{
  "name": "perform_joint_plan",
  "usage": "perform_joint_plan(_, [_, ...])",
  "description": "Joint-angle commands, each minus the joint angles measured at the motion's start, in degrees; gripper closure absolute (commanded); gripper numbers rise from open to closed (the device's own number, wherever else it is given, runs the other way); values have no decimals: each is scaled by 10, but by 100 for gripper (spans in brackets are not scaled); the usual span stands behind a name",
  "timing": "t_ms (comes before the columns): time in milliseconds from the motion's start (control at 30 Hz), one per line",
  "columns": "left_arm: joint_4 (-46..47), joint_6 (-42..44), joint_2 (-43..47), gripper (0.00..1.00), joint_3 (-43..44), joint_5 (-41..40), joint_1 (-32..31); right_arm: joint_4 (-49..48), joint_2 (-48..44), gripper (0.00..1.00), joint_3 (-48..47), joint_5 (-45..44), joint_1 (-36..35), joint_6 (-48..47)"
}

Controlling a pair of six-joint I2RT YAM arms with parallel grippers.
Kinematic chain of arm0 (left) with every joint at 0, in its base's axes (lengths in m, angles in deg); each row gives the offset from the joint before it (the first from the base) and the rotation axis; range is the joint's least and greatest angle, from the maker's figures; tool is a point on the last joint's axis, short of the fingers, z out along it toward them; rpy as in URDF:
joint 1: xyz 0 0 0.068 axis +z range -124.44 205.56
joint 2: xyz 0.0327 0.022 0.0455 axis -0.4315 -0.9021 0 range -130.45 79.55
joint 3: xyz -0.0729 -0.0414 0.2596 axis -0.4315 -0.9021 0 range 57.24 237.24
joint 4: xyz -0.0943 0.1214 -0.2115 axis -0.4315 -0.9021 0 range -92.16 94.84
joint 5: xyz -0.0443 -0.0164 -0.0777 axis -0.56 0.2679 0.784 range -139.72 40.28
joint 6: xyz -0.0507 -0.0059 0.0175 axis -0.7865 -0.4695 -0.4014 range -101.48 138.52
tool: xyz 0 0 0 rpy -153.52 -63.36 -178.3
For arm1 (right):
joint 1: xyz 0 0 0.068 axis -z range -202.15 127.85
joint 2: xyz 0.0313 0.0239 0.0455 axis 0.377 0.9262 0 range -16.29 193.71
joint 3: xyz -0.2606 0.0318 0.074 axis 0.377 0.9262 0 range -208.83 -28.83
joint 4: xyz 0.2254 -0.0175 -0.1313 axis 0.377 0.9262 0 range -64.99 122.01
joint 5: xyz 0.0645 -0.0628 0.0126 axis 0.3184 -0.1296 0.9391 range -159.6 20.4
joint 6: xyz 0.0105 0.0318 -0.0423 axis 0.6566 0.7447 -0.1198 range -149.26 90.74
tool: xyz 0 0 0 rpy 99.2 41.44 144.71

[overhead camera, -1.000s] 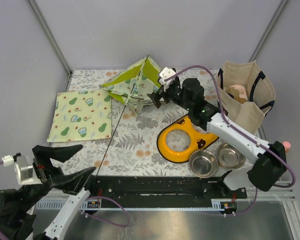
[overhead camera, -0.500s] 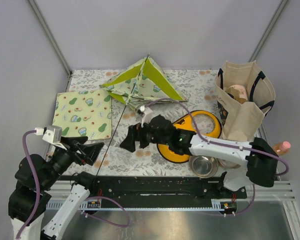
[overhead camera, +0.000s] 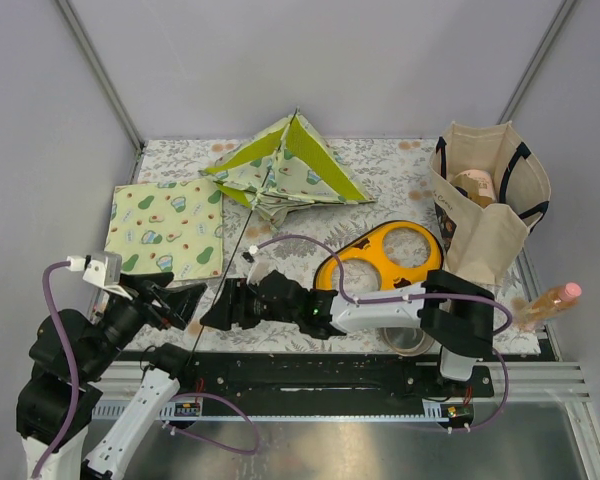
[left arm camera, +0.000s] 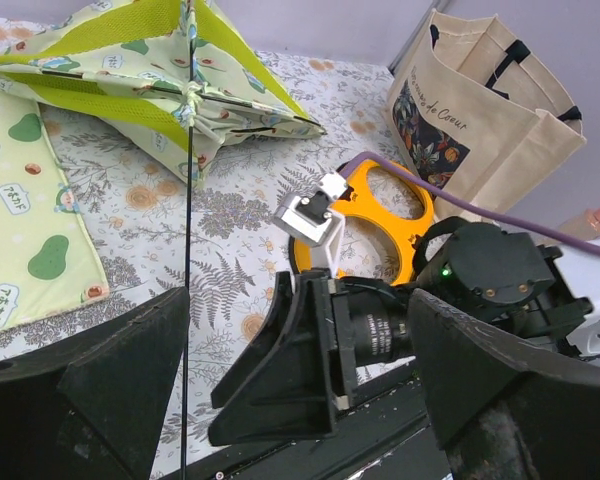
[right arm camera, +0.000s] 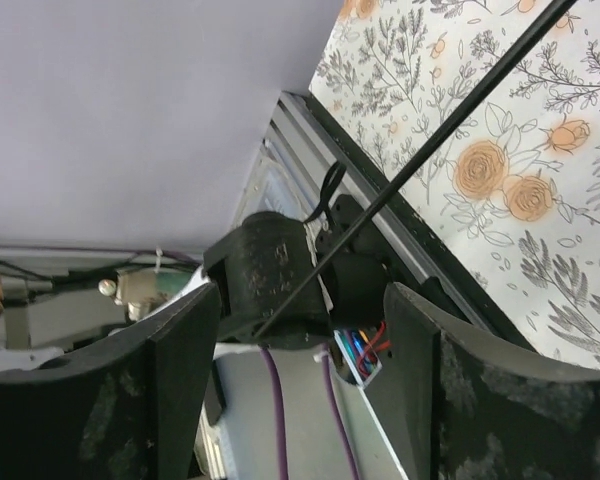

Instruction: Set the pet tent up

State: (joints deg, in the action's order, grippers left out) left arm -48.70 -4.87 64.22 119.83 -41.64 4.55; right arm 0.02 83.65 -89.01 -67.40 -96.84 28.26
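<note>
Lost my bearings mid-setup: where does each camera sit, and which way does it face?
Top external: overhead, behind the robot, looking down on the table; left arm, right arm show.
Left wrist: near-left corner, facing across to the pet tent and orange feeder; own fingers, right pincer.
Right wrist: near edge, facing the left arm's base; own fingers.
Shared: the black pole, in all three.
</note>
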Motion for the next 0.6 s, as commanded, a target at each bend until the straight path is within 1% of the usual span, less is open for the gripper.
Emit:
perform_joint_plan(0, [19,0,11,7,9,-16,1,-73,28,28,-39,-54,-15,60])
perform_joint_plan(133, [6,6,13,7,14,-33,0,-73,59,35,-55,-87,-28,101])
perform_joint_plan(267, [-17,17,14,7,23,-53,0,-70,84,44,-73,-97,-41,125])
perform_joint_plan(333, [-21,20,14,7,23,-61,0,-69,95,50,-83,-96,-47,134])
perform_joint_plan(367, [-22,21,16,7,24,-64,1,-69,98,54,-85,-96,-49,138])
perform_joint_plan(467, [-25,25,15,7,24,-67,0,-73,99,72,-80,-98,-53,150])
perform_joint_plan(567, [-25,27,14,7,23,-75,0,-72,80,88,-63,-98,-53,159])
